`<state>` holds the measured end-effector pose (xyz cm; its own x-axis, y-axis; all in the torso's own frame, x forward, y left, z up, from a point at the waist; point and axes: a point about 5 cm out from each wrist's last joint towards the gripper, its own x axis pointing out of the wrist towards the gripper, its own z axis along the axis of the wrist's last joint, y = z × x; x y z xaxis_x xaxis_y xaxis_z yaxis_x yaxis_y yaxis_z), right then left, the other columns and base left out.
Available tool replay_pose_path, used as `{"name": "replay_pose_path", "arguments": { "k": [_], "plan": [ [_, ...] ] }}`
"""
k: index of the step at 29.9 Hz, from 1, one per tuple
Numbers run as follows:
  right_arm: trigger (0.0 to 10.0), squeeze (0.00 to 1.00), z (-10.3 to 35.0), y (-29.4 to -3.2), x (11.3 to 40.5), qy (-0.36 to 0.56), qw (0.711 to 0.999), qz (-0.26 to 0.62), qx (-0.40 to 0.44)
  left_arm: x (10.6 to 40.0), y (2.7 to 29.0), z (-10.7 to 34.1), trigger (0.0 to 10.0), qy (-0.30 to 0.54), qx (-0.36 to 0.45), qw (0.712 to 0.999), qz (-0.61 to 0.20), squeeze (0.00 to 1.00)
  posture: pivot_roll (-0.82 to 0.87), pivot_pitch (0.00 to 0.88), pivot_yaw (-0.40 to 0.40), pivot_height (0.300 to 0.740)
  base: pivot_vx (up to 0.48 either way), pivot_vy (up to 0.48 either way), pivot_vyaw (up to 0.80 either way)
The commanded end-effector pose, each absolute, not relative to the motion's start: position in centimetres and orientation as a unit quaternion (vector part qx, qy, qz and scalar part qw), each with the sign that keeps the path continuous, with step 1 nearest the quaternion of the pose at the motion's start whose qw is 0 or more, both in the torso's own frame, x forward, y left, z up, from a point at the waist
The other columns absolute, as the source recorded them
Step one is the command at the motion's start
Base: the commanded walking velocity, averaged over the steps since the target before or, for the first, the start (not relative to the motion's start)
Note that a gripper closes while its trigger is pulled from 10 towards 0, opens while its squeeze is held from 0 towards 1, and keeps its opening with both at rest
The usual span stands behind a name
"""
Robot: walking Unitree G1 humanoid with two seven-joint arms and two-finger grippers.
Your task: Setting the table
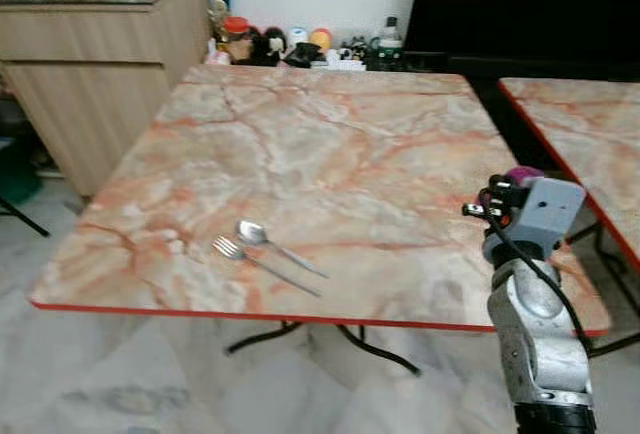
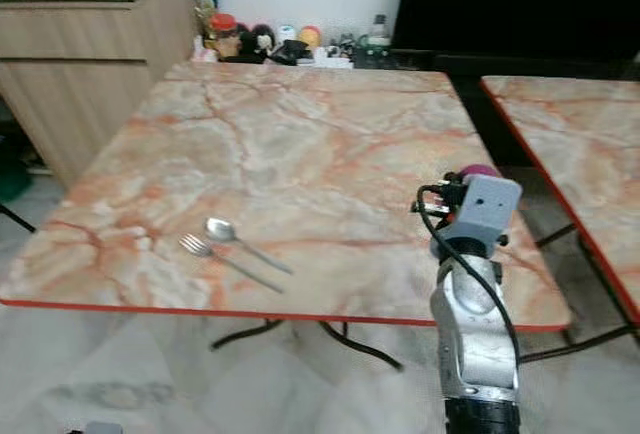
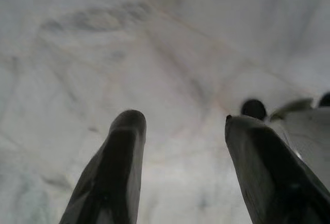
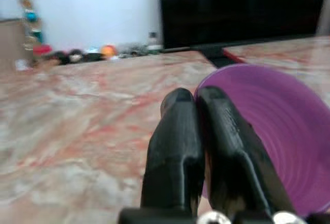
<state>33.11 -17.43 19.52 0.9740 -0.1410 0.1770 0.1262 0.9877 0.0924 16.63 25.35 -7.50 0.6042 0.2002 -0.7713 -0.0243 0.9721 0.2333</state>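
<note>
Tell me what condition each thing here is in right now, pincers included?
Right pincer: shut on the rim of the purple bowl, held above the table's near right corner.
Purple bowl: tipped on its side, looks empty.
Left pincer: open, holding nothing, pointing at the floor.
Fork: lying flat on the marble table.
Spoon: lying flat, close beside the fork.
</note>
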Motion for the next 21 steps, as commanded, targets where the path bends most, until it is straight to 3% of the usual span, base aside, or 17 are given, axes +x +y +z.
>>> {"name": "replay_pose_path", "arguments": {
  "k": [1,21],
  "plan": [
    [10.0,0.0,20.03,-17.59,33.09,-0.099,0.992,-0.07,0.035,16.12,25.49,-7.7,10.0,0.449,0.109,0.885,0.058,0.0,0.0,0.139,0.003,0.74,0.0,-0.465,0.0],
    [10.0,0.0,20.25,-18.19,32.95,-0.096,0.992,-0.077,0.024,15.86,25.0,-7.95,10.0,0.453,0.109,0.884,0.048,0.0,-0.01,0.154,-0.001,0.74,0.0,-0.465,0.0]
  ]
}}
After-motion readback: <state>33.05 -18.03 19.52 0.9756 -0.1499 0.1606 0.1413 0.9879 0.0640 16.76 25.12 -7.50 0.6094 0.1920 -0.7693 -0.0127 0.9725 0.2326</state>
